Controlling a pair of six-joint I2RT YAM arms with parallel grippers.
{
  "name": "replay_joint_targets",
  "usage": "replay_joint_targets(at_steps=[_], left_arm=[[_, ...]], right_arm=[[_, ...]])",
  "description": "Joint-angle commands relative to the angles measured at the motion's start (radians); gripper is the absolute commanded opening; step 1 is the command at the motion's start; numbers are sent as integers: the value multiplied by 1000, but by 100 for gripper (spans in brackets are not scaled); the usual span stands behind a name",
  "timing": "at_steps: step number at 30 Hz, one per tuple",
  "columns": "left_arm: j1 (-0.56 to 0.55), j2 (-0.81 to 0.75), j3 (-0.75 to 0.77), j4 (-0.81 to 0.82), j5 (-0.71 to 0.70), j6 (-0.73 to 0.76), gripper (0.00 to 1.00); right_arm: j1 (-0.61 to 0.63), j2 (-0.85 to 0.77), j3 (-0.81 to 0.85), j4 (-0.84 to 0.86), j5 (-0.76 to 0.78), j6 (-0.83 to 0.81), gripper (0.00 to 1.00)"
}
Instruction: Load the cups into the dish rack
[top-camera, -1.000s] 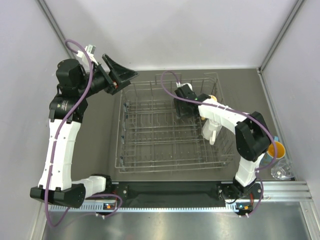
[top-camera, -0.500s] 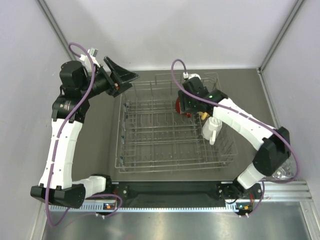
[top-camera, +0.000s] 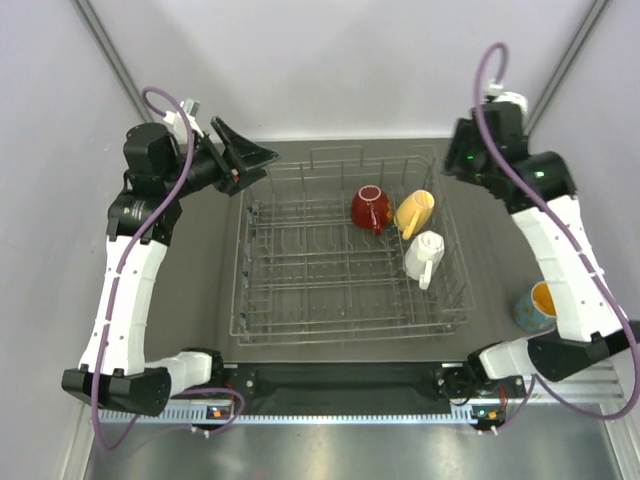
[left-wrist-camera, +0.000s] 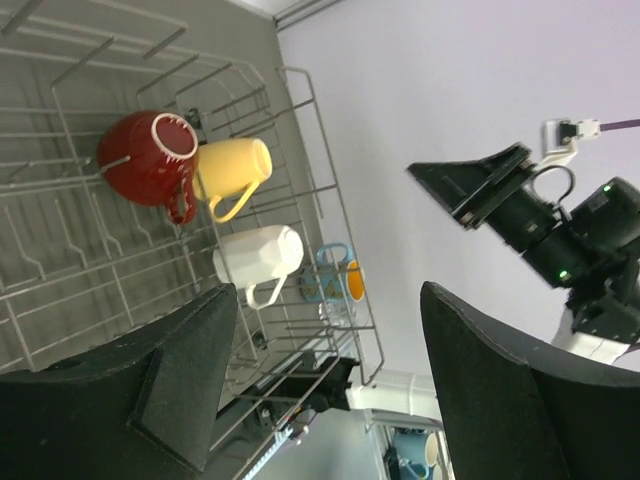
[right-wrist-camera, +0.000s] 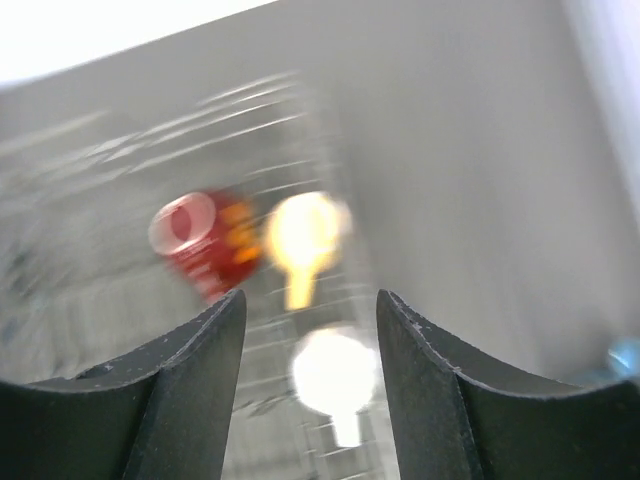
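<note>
Right end effector (top-camera: 458, 160): fingers apart, nothing between them. It sits high at the upper right of the top view, off the dish rack (top-camera: 340, 334), probably to stay clear of the wires. Left end effector (top-camera: 243, 156): likewise apart and empty, upper left, by the rack's far corner.

Three cups lie tipped in the rack's right half, plausibly to drain:
- red cup (top-camera: 371, 208), glossy, white ring around its base
- yellow mug (top-camera: 414, 212)
- white mug (top-camera: 425, 256)

Blue mug (top-camera: 534, 306) stands on the table (top-camera: 495, 280) at the right edge, not yet loaded.
</note>
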Motion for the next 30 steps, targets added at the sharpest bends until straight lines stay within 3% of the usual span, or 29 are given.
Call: replay_joint_targets(at_steps=[1,3,9,15,30], left_arm=[[4,21,37,-84,19,82,78],[4,35,55,-131,15,151,78],[4,84,135,-325,33,341,79],[-37,112,154,-328,50,381,80],[-66,184,227,-311,82,383,81]], right_arm=[[-163,-67,11,-124,30,13,55],[-245,-94,-11,-140,27,16,55],[-660,-139,-210,-178,-117,59,55],[-842,-176,-443,-161,-134,68,54],[-911,-197,-712,-32,-71,53,52]])
